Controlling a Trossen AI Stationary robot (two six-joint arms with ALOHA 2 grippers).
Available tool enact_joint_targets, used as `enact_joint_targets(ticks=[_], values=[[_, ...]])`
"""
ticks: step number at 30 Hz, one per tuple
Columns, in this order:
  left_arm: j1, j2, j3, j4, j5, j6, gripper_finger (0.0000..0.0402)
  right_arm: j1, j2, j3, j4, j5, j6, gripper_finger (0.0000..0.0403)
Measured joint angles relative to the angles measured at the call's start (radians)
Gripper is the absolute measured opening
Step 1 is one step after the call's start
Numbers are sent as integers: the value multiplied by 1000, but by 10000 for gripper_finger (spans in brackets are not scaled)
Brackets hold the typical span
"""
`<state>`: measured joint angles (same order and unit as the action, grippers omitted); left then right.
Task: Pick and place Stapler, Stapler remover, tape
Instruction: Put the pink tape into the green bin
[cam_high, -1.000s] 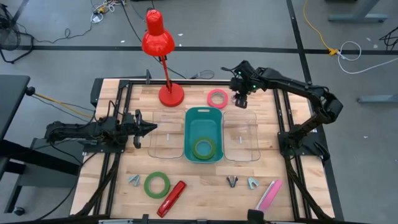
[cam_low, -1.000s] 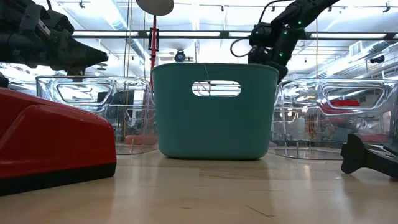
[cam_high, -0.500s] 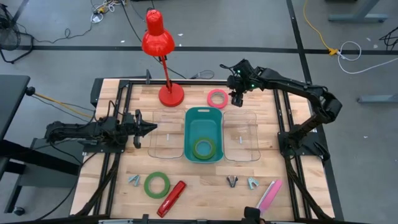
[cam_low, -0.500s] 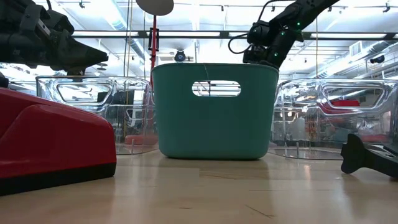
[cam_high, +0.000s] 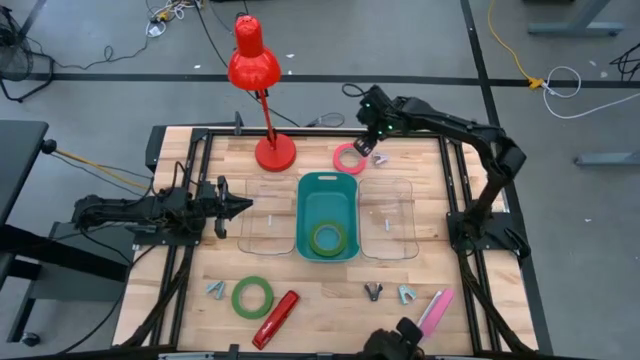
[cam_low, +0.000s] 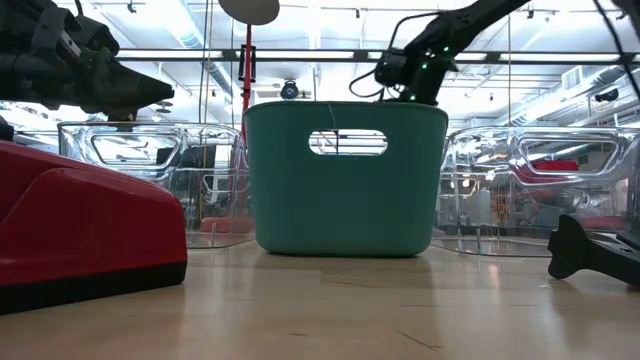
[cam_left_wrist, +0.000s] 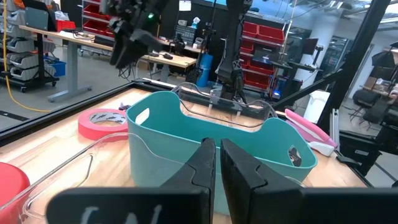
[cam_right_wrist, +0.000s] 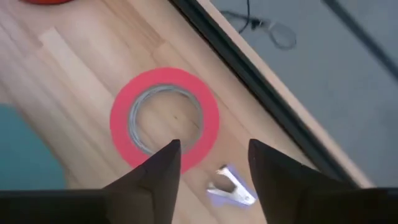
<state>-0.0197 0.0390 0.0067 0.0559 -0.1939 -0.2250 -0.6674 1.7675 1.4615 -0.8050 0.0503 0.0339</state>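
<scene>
The right arm reaches across the far side of the tabletop (cam_high: 420, 270), its right tool (cam_high: 366, 140) above the pink tape roll (cam_high: 349, 158) lying flat beyond the teal bin (cam_high: 327, 190); its fingers are spread, holding nothing. The left arm is held raised at the left edge, its left tool (cam_high: 240, 207) pointing right with fingers nearly together, empty.
</scene>
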Motion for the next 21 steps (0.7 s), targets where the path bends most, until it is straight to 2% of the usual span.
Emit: enact_joint_targets(ticks=[8, 12, 16, 21], values=[[0, 0, 0, 0, 0, 0, 28, -2, 124, 77, -38, -4, 136, 276], [0, 0, 0, 0, 0, 0, 28, -1, 162, 81, -42, -50, 168, 308], [0, 0, 0, 0, 0, 0, 28, 1, 193, 81, -45, -42, 172, 323], [0, 0, 0, 0, 0, 0, 28, -1, 241, 81, -50, -41, 190, 323]])
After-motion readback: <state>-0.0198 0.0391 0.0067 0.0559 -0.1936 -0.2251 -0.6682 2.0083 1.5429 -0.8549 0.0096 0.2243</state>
